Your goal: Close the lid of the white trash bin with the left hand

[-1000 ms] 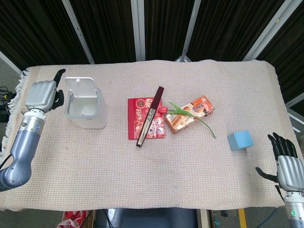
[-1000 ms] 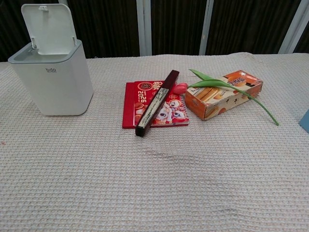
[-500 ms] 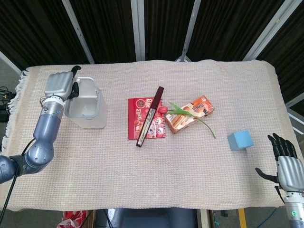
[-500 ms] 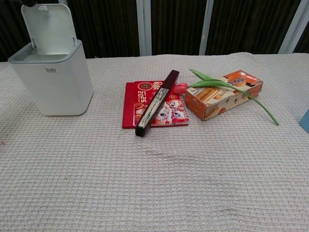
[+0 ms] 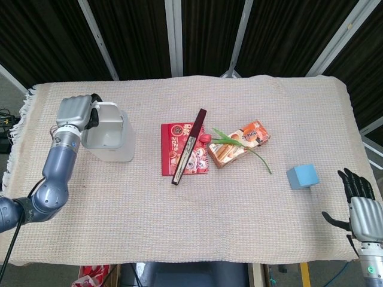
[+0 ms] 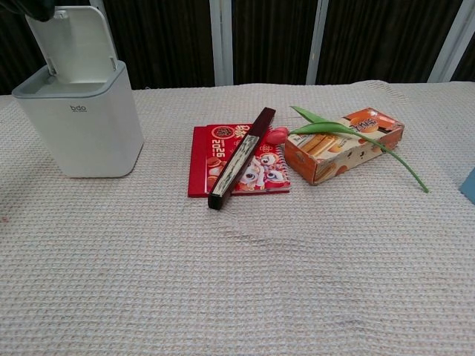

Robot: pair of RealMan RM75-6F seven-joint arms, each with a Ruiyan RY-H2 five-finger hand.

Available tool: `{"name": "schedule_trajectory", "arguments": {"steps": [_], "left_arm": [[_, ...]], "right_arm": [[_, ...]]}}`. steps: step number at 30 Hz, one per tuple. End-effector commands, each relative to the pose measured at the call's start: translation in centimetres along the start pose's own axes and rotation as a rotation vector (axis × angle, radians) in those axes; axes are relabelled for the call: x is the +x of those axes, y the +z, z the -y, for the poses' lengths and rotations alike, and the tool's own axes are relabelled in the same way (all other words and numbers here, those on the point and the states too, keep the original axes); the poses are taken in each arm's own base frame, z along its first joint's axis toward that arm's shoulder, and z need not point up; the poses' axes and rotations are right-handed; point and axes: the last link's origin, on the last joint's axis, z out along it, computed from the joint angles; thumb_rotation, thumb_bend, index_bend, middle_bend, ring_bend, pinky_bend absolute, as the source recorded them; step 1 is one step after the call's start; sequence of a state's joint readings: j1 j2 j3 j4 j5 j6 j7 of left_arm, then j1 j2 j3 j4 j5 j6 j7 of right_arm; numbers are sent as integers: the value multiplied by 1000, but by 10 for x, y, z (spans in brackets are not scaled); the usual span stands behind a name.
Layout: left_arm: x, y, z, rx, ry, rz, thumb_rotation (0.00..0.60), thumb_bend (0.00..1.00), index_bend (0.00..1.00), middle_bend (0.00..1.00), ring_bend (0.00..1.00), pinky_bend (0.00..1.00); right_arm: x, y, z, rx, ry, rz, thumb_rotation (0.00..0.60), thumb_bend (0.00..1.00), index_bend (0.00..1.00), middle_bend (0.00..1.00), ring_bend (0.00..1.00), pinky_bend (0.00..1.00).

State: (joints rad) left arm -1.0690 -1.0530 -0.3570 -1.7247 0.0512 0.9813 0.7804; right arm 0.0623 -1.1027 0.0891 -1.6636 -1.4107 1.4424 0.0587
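Left hand: covers the lid's upper corner in head view; chest view shows only dark fingers, cut by the top edge.
Bin: empty.
Right hand: wrist cut by the bottom edge.
Blue block: a sliver at the chest view's right edge.
Booklet: partly under the dark box; large print reads 2026.

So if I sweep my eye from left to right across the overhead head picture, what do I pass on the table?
Left hand → white trash bin → red booklet → snack box → blue block → right hand. The dark stick and the tulip overlap their neighbours, so they are left out.
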Motion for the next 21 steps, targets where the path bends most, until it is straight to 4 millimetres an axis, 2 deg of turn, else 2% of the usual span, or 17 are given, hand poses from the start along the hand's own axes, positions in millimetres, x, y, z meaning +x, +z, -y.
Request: {"name": "schedule_trajectory", "arguments": {"steps": [1,12,21], "left_arm": [[3,-9,7,0,20,9,600,752,345,1000,919,910],[-1,-36,21,-22,36,63,600,752,363,1000,920,910],[-21,-50,31,-30,29,96,600,752,359,1000,919,909]], "right_arm": [[0,0,0,1,0,0,600,195,0,0,0,0],[0,-1,0,-1,-5,0,600,195,0,0,0,0],[2,-4,2,19,-16,-5,600,195,0,0,0,0]]}}
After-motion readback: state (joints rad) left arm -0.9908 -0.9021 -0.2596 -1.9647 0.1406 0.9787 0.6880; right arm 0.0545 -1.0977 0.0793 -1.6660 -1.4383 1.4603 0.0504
